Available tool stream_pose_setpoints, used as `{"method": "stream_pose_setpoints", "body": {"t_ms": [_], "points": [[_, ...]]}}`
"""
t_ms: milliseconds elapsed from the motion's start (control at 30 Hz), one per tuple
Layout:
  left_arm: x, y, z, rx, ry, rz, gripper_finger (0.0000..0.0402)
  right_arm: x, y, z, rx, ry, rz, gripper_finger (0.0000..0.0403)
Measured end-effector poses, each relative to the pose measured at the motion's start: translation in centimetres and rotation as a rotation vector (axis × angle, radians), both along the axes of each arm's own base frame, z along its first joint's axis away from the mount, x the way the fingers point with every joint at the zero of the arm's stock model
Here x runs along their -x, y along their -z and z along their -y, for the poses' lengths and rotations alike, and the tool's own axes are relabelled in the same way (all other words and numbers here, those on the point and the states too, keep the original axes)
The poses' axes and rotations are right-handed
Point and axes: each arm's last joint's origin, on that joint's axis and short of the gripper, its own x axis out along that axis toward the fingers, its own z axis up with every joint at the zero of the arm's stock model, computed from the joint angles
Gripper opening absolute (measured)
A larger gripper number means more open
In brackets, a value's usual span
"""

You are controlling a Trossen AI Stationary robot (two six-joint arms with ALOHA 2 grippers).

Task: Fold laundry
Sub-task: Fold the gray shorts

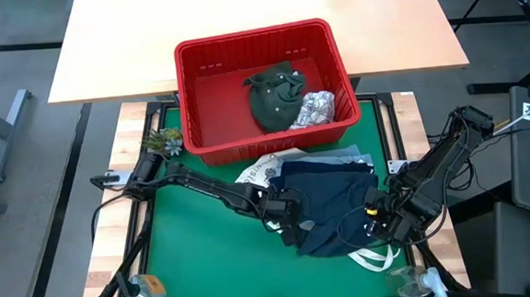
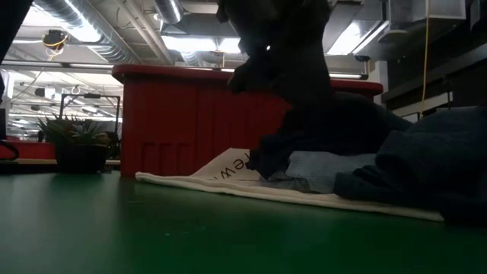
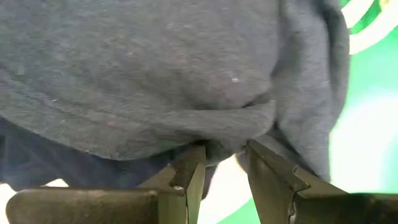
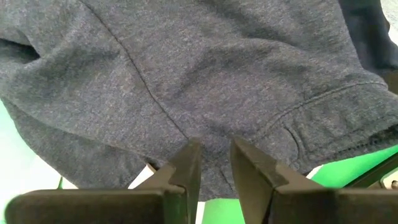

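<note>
A navy blue garment [image 1: 328,200] lies bunched on the green mat, on top of a light blue denim piece [image 1: 353,157] and a white tote bag [image 1: 262,172]. My left gripper [image 1: 283,214] is at the garment's left near part and my right gripper [image 1: 376,208] at its right near part. Each is part open at the navy cloth. In the low view the navy garment [image 2: 426,160] piles over the denim [image 2: 319,167] and the flat tote [image 2: 228,171]. My left gripper is part open at a bunched fold of the navy garment [image 3: 225,144], slanting down from the table's left. The cloth gathers into wrinkles at the fingers and the rest lies on the pile. My right gripper is part open over the navy cloth close to its stitched hem edge [image 4: 214,149], coming steeply from above. The cloth spreads away from the fingers over the mat.
A red slotted basket [image 1: 196,79] stands at the mat's far edge, holding a dark olive garment [image 1: 275,93] and a white printed one [image 1: 316,108]. A small plant [image 1: 161,141] sits at the far left. Tote handles [image 1: 378,257] trail by the near right corner. Bare green mat [image 1: 207,253] lies near left.
</note>
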Motion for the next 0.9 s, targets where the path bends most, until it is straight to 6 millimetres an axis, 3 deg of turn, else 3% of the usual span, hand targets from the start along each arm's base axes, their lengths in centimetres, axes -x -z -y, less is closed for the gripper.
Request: {"method": "stream_pose_setpoints", "body": {"t_ms": [233,467,600,733,900], "points": [[0.1,-0.5,0.0,-0.007,-0.008,0.021,0.011,0.0,0.0,0.0,0.0,0.0,0.001,0.0088],[-0.1,0.3,0.0,-0.05,-0.007,0.001,0.0107,-0.1,0.0,-0.1,-0.014,0.0,0.015,0.0088],[-0.1,0.5,-0.1,-0.049,0.0,-0.009,0.0076,-0.3,0.3,-0.4,-0.012,0.001,0.014,0.0088],[0.1,0.7,-0.1,-0.056,0.002,-0.032,0.0016,-0.6,0.9,-0.7,0.016,0.003,-0.009,0.0088],[0.4,0.9,0.1,-0.063,0.009,-0.064,0.0006,-1.0,2.0,-1.2,0.066,0.004,-0.052,0.0088]]}}
